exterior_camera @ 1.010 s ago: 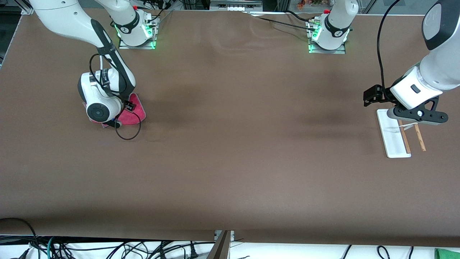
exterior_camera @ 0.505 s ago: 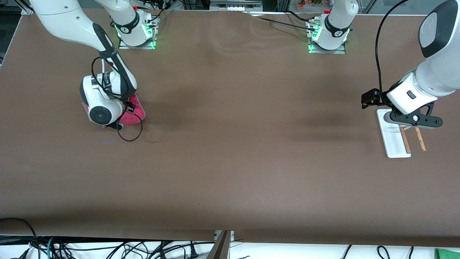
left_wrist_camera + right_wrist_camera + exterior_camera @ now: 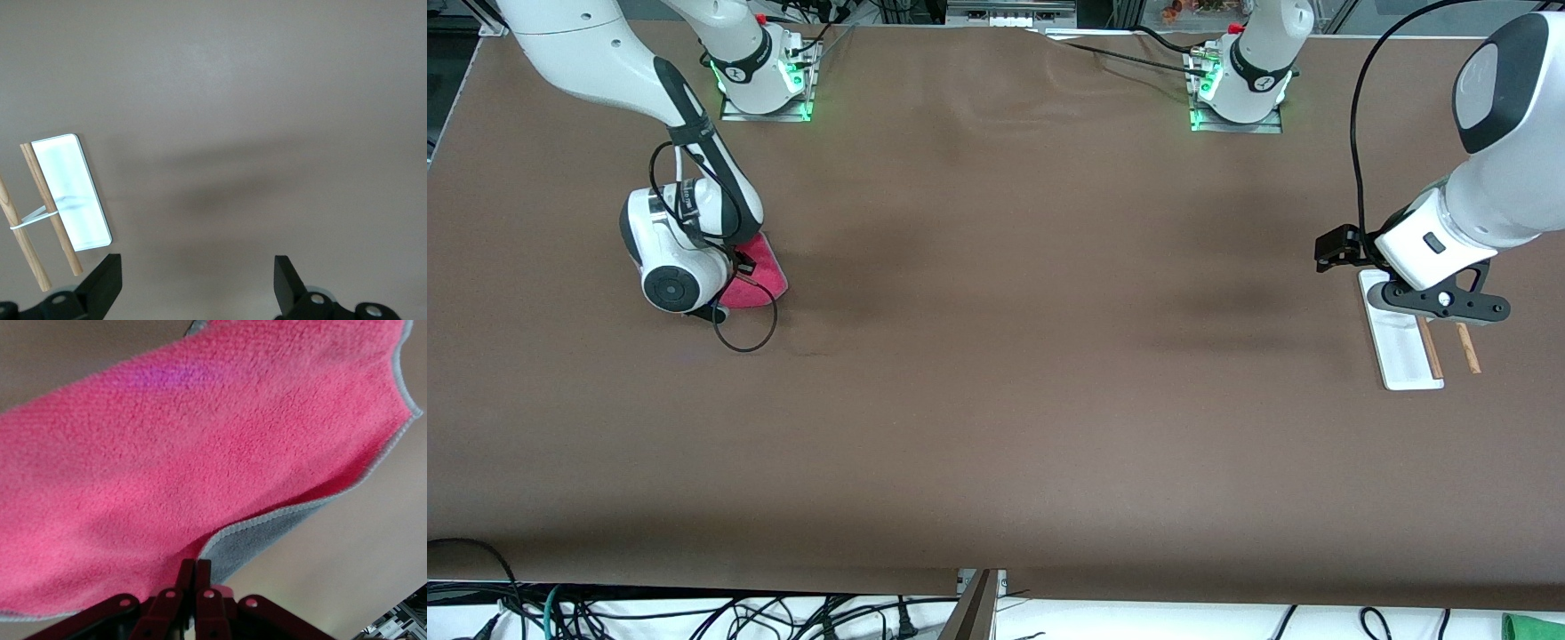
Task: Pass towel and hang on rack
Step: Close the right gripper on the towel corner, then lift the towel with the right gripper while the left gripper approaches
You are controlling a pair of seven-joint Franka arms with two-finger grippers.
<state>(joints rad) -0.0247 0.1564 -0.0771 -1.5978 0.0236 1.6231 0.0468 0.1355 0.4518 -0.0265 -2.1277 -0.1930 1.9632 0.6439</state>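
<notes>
Brown tabletop all round, and your right gripper [image 3: 194, 577] sat clenched on the pink towel [image 3: 754, 277] at its own end, while the rack [image 3: 1403, 340] lay under your spread-fingered left gripper [image 3: 197, 283], waiting well apart.

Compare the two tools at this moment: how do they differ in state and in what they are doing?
The right tool is shut on the towel, pinching its grey-edged rim; the left tool is open and holds nothing. The right tool is down at the towel at the right arm's end of the table; the left tool hangs over the rack at the left arm's end. Both point down at the brown table.
</notes>
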